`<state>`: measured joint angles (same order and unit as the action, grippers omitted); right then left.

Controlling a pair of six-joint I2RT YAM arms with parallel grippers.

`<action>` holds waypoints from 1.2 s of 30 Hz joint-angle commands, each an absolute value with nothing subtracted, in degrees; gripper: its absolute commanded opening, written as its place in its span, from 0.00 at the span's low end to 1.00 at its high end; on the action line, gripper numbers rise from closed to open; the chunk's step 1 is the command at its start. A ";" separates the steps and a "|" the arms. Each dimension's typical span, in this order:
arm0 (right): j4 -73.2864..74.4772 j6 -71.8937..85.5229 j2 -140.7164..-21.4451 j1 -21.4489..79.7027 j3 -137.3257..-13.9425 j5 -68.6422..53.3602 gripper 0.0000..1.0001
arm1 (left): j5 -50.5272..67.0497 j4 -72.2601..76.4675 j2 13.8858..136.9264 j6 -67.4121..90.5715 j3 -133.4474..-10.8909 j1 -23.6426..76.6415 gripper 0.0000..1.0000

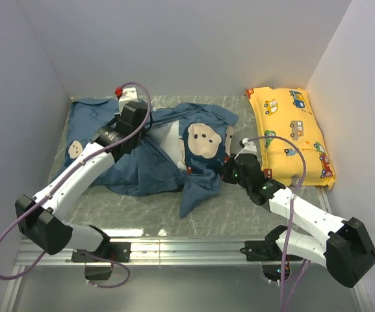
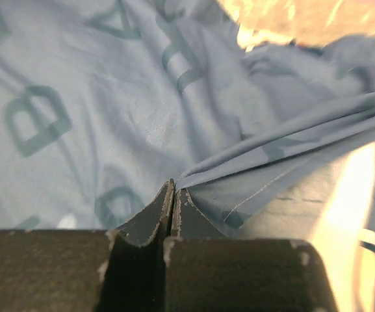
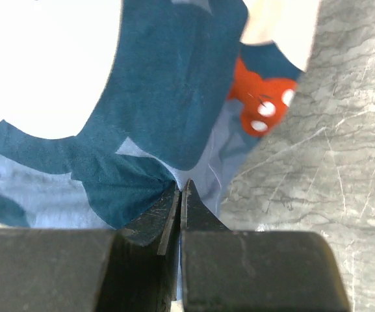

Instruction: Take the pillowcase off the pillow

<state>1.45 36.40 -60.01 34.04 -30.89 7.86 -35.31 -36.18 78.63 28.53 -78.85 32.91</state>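
The blue pillowcase (image 1: pixel 151 166) lies crumpled across the middle of the table, with a monkey face print (image 1: pixel 203 140) on top. A strip of the white pillow (image 1: pixel 169 140) shows through its opening; the rest is covered. My left gripper (image 1: pixel 142 127) is over the middle of the case and is shut on a hemmed fold of the pillowcase (image 2: pixel 252 175), jaws together (image 2: pixel 174 190). My right gripper (image 1: pixel 226 170) is at the case's right edge, shut on a pinch of the pillowcase (image 3: pixel 148 117), jaws together (image 3: pixel 182 190).
A yellow car-print pillow (image 1: pixel 292 133) lies at the far right against the wall. White walls close in the table on the left, back and right. Grey marbled table surface (image 1: pixel 142 218) shows in front of the case and beside my right gripper (image 3: pixel 343 149).
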 commanded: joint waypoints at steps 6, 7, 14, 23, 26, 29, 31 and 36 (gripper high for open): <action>6.14 34.72 -61.70 32.69 -31.98 11.51 0.00 | -25.77 -27.00 79.37 34.36 -62.34 29.62 0.00; 7.20 34.37 -61.53 32.96 -33.04 12.91 0.04 | -24.53 -25.68 79.19 34.89 -61.10 29.62 0.00; 15.03 31.65 -58.71 44.72 -43.93 31.16 0.38 | -20.92 -20.13 80.15 37.00 -57.39 31.20 0.00; 20.12 28.57 -77.92 54.31 -66.15 35.77 0.57 | -19.95 -18.11 81.04 37.97 -55.99 32.17 0.00; 25.29 28.39 -85.13 54.76 -72.39 37.44 0.60 | -20.13 -18.37 81.04 37.79 -56.07 32.08 0.00; 28.56 29.00 -89.37 54.23 -74.09 42.35 0.52 | -20.31 -18.98 81.30 37.44 -56.34 31.73 0.00; 30.32 30.14 -88.34 52.48 -72.43 44.29 0.26 | -19.08 -18.46 81.12 37.44 -56.16 30.24 0.00; 27.09 32.16 -77.98 40.74 -58.12 40.97 0.05 | -12.40 -15.65 79.28 37.35 -53.09 22.09 0.00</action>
